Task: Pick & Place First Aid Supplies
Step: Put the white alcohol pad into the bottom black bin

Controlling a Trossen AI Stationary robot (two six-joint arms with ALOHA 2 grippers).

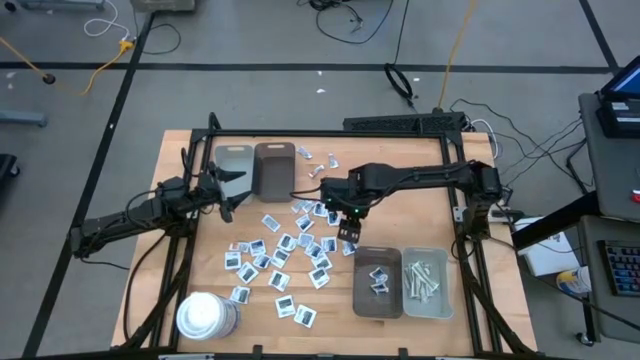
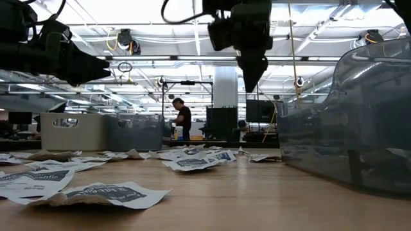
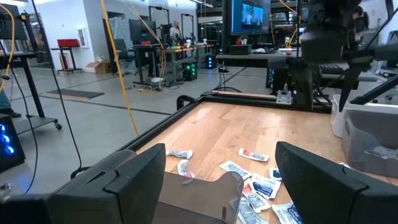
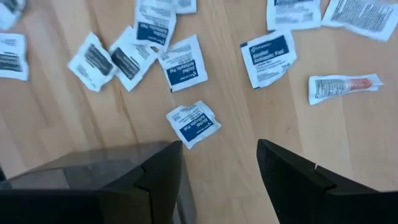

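Observation:
Many small white packets with dark-blue print (image 1: 280, 255) lie flat and scattered on the wooden table's middle. My right gripper (image 1: 348, 228) hangs open above their right edge, pointing steeply down, with nothing between its fingers (image 4: 217, 163). One packet (image 4: 193, 123) lies on the bare wood just ahead of the fingers, and a narrow wrapped strip (image 4: 345, 86) lies off to one side. In the low view the gripper (image 2: 252, 70) hangs well above the tabletop. My left gripper (image 1: 228, 190) waits open and level at the table's left, by the far trays (image 3: 224, 180).
A grey tray (image 1: 234, 165) and a brown tray (image 1: 275, 170) stand at the far left. Two more trays stand near right: a dark one (image 1: 378, 285) holding packets and a lighter one (image 1: 427, 283) holding pale strips. A white cylinder (image 1: 205, 316) stands near left.

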